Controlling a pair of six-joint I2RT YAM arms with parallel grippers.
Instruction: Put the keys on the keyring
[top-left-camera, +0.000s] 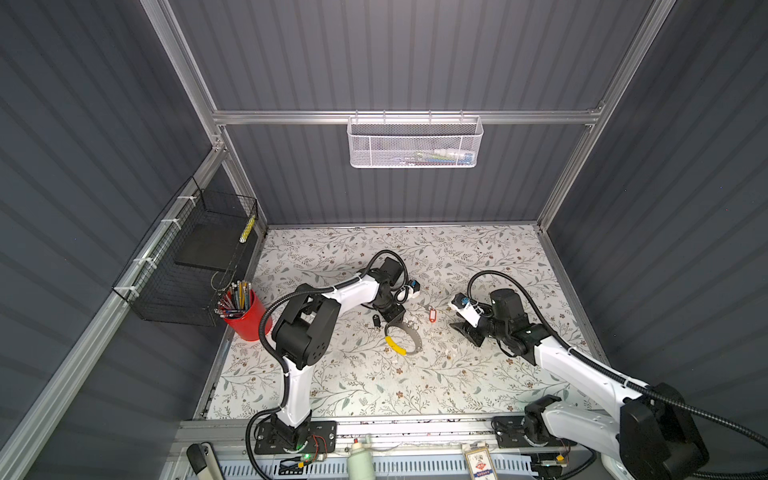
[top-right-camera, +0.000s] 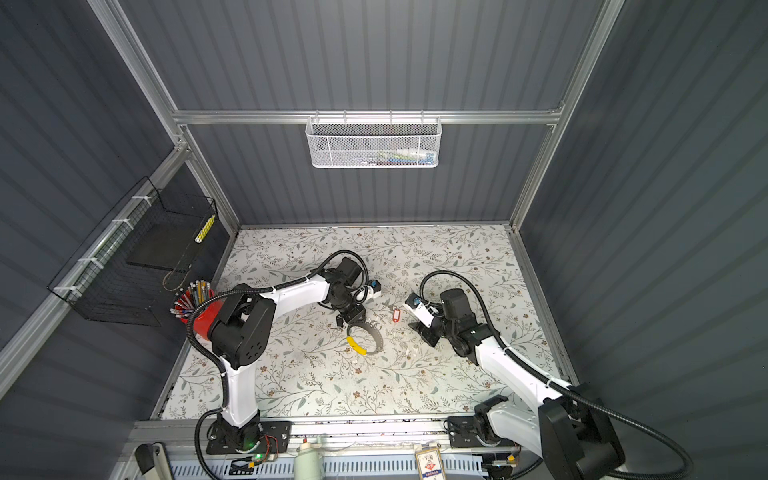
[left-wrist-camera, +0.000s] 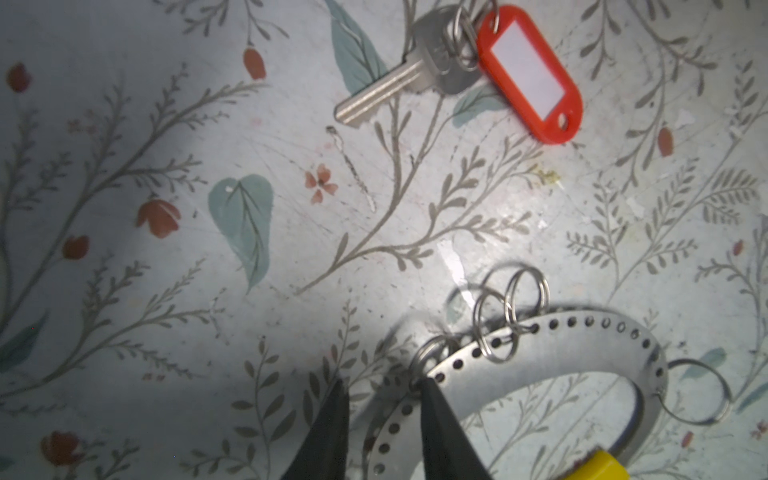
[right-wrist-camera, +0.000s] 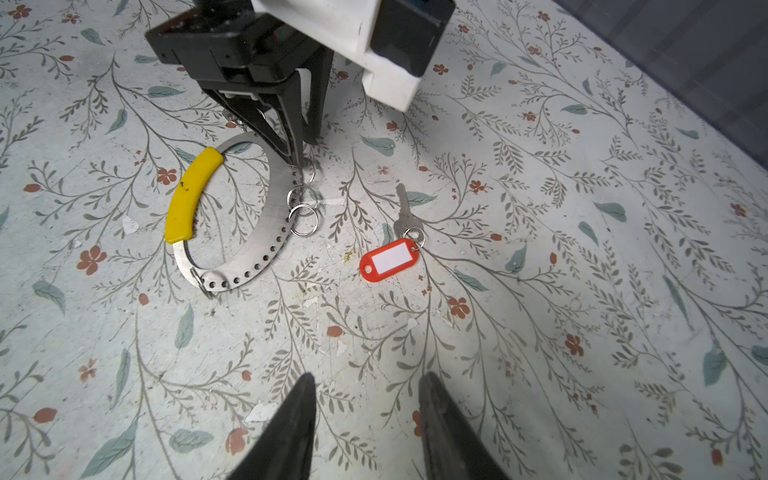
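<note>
The keyring (left-wrist-camera: 582, 345), a flat grey metal hoop with small holes and a yellow segment (right-wrist-camera: 191, 195), lies on the floral table; both top views show it (top-left-camera: 415, 338) (top-right-camera: 378, 340). My left gripper (left-wrist-camera: 382, 386) (top-left-camera: 395, 322) is mostly shut and straddles its band. One fingertip (left-wrist-camera: 430, 390) touches the band by a small split ring; the other stands off it. One of the keys, with a red tag (left-wrist-camera: 528, 75) (right-wrist-camera: 388, 259) (top-left-camera: 432, 312), lies loose to the right of the hoop. Another key with a black tag (top-left-camera: 376, 322) lies left of it. My right gripper (right-wrist-camera: 369, 378) (top-left-camera: 465, 330) hovers open and empty.
Several small split rings (left-wrist-camera: 523, 291) hang from the hoop's holes. A red cup of pencils (top-left-camera: 247, 316) stands at the table's left edge under a black wire basket (top-left-camera: 187, 270). A white mesh basket (top-left-camera: 415, 141) hangs on the back wall.
</note>
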